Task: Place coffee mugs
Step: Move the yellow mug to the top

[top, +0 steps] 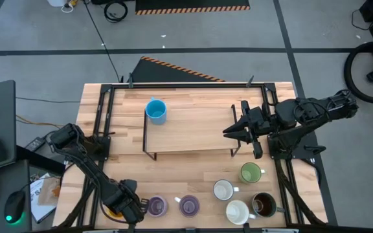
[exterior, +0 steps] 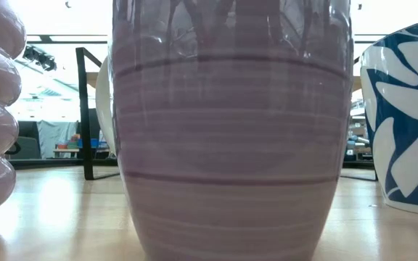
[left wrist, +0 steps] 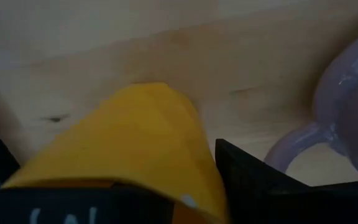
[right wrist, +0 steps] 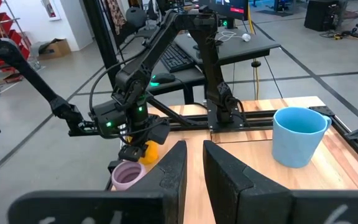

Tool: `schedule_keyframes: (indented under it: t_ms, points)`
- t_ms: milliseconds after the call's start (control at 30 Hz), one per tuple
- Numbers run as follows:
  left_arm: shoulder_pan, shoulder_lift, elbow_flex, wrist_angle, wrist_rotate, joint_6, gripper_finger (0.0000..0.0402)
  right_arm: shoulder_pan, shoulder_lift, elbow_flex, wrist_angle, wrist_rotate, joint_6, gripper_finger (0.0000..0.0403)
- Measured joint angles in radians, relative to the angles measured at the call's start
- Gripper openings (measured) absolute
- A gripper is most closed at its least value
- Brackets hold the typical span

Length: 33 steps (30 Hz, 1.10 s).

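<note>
Only the light blue ceramic mug (top: 155, 110) sits on the raised wooden shelf (top: 193, 133) upper-centre; the left gripper (top: 118, 207), bottom left, seems clamped on the orange mug (left wrist: 129, 146), the right gripper (top: 233, 130) hovers narrowly parted, and six mugs wait.

I am viewing two matte-black jointed arms; the left arm (right wrist: 135, 74) is showing green indicator lights, black cabling and flat angular fingers.
</note>
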Motion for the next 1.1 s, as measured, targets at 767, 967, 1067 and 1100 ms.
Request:
schedule_keyframes:
  t_ms: [767, 967, 1067, 1100]
  points:
    - [0.145, -0.015, -0.002, -0.049, -0.032, 0.145, 0.0031, -0.002, 0.0, 0.0, 0.007, 0.001, 0.001, 0.0059]
    - [0.223, -0.015, -0.001, -0.044, -0.05, 0.069, 0.0033, -0.002, 0.0, 0.0, 0.006, -0.018, 0.001, 0.0059]
    - [0.262, -0.015, -0.001, -0.04, -0.074, 0.059, 0.0034, -0.001, 0.0, 0.0, 0.006, -0.033, 0.001, 0.0059]
    - [0.276, -0.015, -0.001, -0.04, -0.082, 0.059, 0.0035, 0.001, 0.0, 0.0, 0.006, -0.033, 0.001, 0.0059]
